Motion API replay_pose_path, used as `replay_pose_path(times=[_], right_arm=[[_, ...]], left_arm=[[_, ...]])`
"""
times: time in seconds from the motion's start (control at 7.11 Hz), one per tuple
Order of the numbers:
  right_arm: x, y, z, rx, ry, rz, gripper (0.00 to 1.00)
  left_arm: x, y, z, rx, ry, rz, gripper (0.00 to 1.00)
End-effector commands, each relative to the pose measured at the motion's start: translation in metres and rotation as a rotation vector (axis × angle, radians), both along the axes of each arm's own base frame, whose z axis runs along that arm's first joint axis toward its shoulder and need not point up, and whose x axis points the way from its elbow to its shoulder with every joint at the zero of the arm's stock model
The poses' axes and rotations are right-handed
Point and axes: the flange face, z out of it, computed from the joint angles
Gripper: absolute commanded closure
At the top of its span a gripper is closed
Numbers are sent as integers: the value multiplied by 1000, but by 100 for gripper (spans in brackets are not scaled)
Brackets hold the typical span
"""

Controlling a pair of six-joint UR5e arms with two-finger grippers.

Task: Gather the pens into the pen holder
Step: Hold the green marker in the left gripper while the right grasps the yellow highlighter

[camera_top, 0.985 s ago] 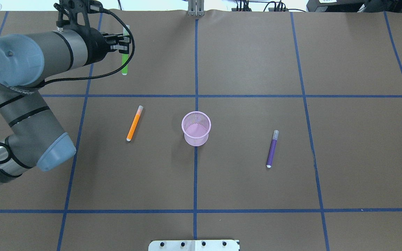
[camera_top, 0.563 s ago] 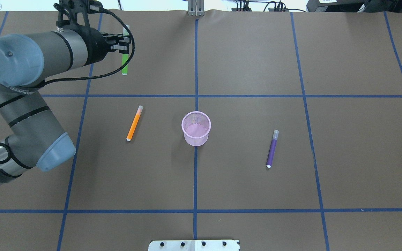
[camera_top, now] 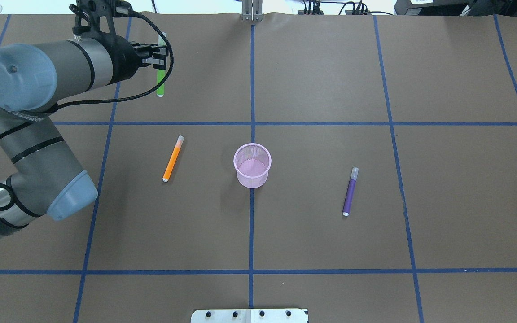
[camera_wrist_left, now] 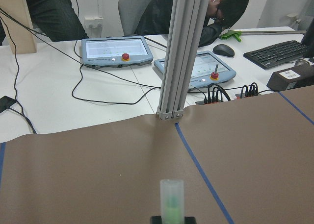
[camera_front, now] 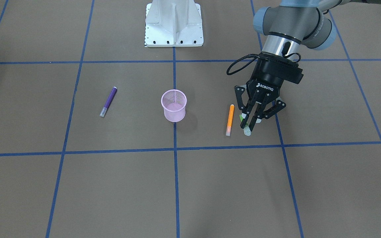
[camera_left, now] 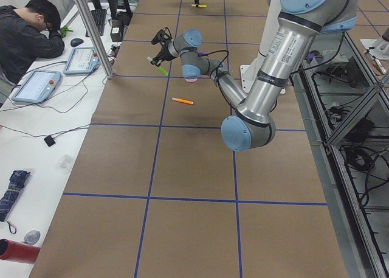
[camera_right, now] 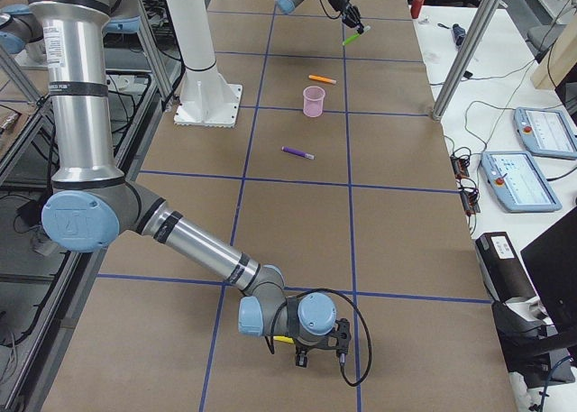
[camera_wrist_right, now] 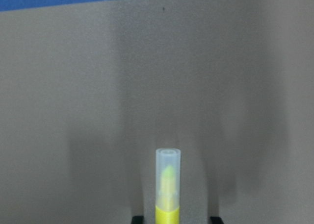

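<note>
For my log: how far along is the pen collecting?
Done: nothing, the pink wire-mesh cup is empty. In hand: the left gripper holds the slim green pen; a yellow pen sits at the right gripper, grip unclear. Left: the orange pen and the purple pen, lying outside.

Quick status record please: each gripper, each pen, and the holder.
left gripper: shut on the green pen, over the far side of the table
right gripper: low at the table, yellow pen in its wrist view, grip unclear
orange pen: lying flat, on the left arm's side of the pen holder
purple pen: lying flat, on the holder's other side
pen holder: upright, empty
</note>
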Motion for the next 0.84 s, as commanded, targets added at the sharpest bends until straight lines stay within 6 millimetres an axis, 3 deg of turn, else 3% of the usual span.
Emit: replay_pose_path(times=[0.0, 0.42, 0.56, 0.7], right_arm=[[0, 0, 0, 1, 0, 0, 64], [1, 1, 1, 0, 11, 1, 65], [1, 0, 0, 5, 9, 1, 86], [1, -5, -8, 22, 6, 2, 100]], left_arm=[[1, 0, 0, -1, -1, 1, 100], [1, 0, 0, -1, -1, 1, 100], [1, 0, 0, -1, -1, 1, 100], [1, 0, 0, -1, -1, 1, 100]])
